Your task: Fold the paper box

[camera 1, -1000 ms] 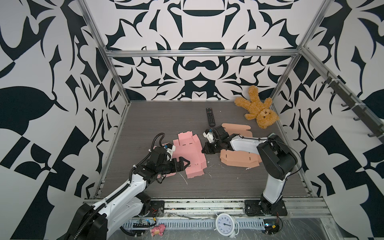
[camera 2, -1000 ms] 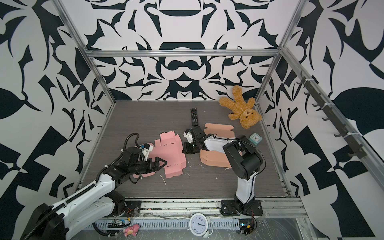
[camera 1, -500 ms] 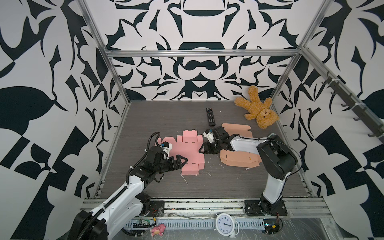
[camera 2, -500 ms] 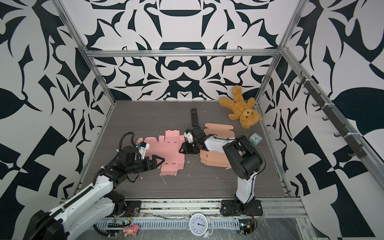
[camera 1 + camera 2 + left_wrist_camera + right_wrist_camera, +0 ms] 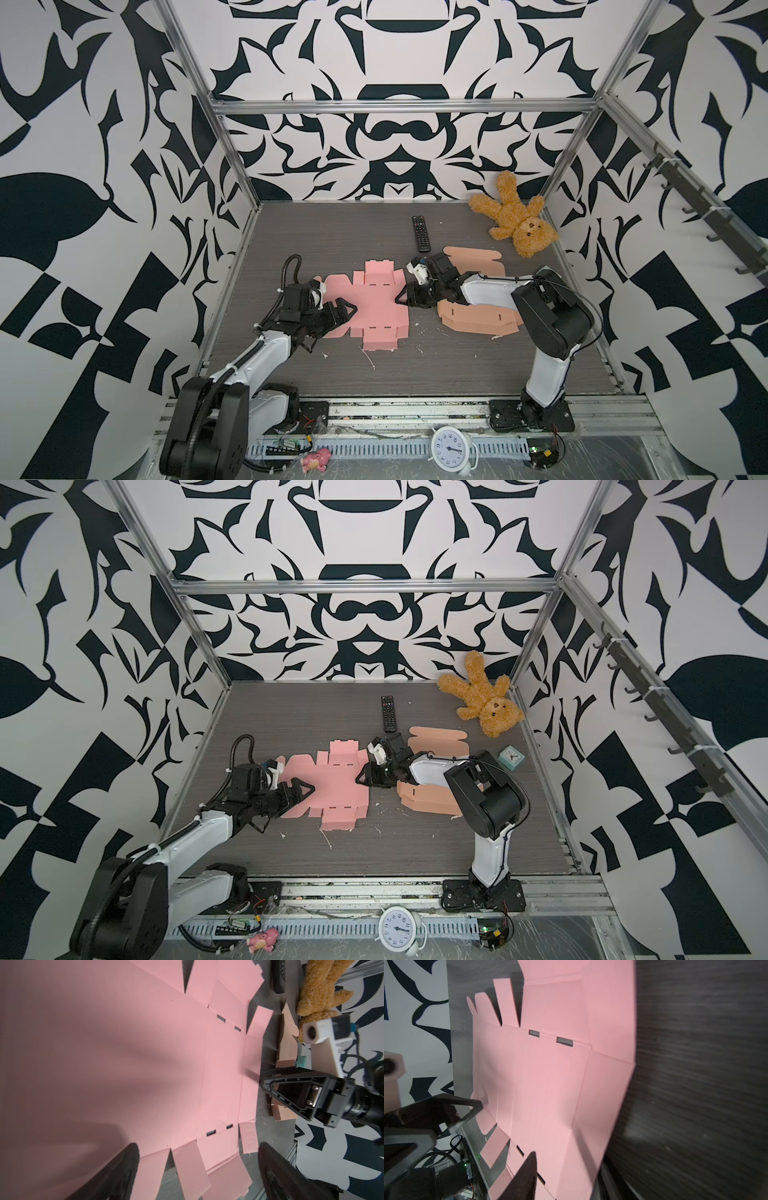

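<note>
Both top views: pink box (image 5: 374,307) lying flat and unfolded on the bench (image 5: 332,232), centre of frame. Left end effector (image 5: 344,313) hanging wide open over its left edge, gripping nothing. Right end effector (image 5: 405,297) sitting at its right edge, jaws partly apart.

Left wrist: box (image 5: 145,1064) filling centre and left; fingers (image 5: 124,1167) showing along the bottom, spread wide.

Right wrist: box (image 5: 550,1084) running through the centre; one finger (image 5: 529,1174) lying over it, bottom centre.

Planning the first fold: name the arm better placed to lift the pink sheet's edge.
Probably the right arm: its jaws reach the sheet's edge. The left arm's jaws, wide open, hang over its face.
</note>
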